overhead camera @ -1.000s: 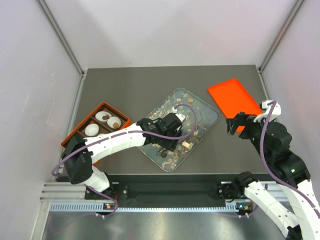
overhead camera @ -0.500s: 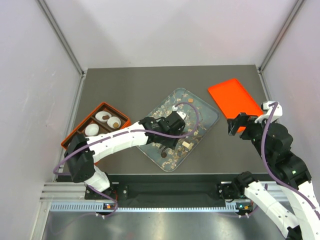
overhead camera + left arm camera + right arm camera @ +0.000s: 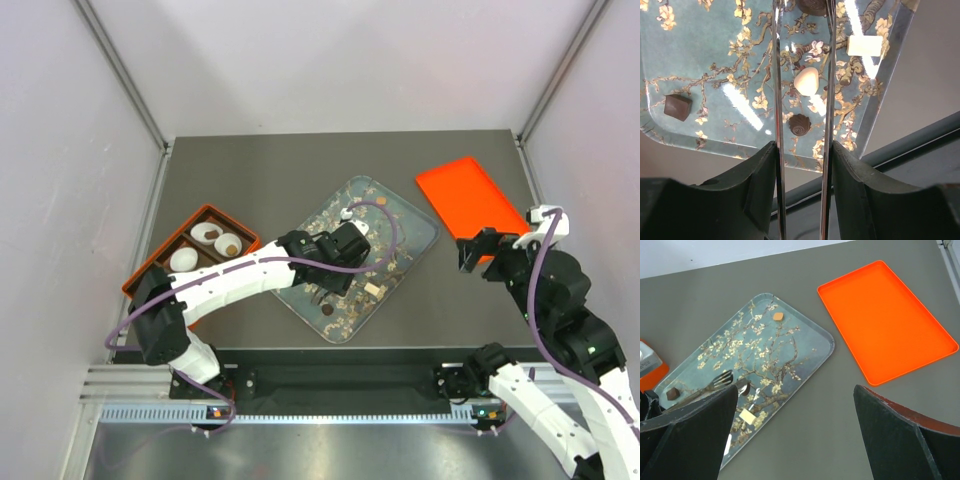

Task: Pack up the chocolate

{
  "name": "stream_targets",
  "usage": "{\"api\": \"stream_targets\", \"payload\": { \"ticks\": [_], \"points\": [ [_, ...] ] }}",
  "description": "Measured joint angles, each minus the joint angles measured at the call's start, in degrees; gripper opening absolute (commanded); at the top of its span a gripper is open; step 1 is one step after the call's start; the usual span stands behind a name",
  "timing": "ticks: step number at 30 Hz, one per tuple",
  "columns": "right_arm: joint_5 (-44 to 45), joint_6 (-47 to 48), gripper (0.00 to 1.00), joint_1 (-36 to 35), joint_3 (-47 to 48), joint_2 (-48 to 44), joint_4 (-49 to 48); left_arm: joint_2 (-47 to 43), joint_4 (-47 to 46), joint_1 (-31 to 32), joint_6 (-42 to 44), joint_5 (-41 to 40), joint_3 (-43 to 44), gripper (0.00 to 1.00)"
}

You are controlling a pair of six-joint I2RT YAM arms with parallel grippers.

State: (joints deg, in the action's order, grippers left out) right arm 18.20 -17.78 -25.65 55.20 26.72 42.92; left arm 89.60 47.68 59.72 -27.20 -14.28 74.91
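Note:
My left gripper (image 3: 345, 250) (image 3: 802, 148) hovers over the floral clear tray (image 3: 405, 215), shut on metal tongs (image 3: 776, 75) whose two blades reach forward. Between the blades lie a cream heart-shaped chocolate (image 3: 806, 81), a dark round swirl piece (image 3: 799, 124) and a dark piece (image 3: 812, 6) at the frame's top edge. A dark square (image 3: 677, 107) lies to the left and a cream block (image 3: 864, 45) to the right. A caramel piece (image 3: 778, 316) sits at the tray's far end. My right gripper (image 3: 480, 250) (image 3: 795, 390) is open and empty, right of the tray.
A brown box (image 3: 160, 262) with white paper cups (image 3: 183, 260), some holding chocolates, stands at the left. An orange tray (image 3: 468, 195) (image 3: 887, 320) lies at the back right, close to my right gripper. Walls enclose the table on three sides.
My left gripper with the tongs has barely moved over the floral tray. The right arm has barely moved.

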Motion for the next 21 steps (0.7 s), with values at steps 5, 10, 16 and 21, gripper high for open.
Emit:
{"api": "stream_targets", "payload": {
  "ticks": [5,10,16,21],
  "points": [
    [0.0,0.0,1.0,0.0,0.1,-0.4,0.1,0.0,0.0,0.0,-0.5,0.8,0.0,0.5],
    [0.0,0.0,1.0,0.0,0.1,-0.8,0.4,0.0,0.0,0.0,-1.3,1.3,0.0,0.5],
    [0.0,0.0,1.0,0.0,0.1,-0.8,0.5,0.0,-0.1,0.0,-1.7,1.3,0.0,0.5],
    [0.0,0.0,1.0,0.0,0.1,-0.8,0.8,0.2,-0.9,0.0,-2.3,1.7,-0.2,0.48]
  ]
}}
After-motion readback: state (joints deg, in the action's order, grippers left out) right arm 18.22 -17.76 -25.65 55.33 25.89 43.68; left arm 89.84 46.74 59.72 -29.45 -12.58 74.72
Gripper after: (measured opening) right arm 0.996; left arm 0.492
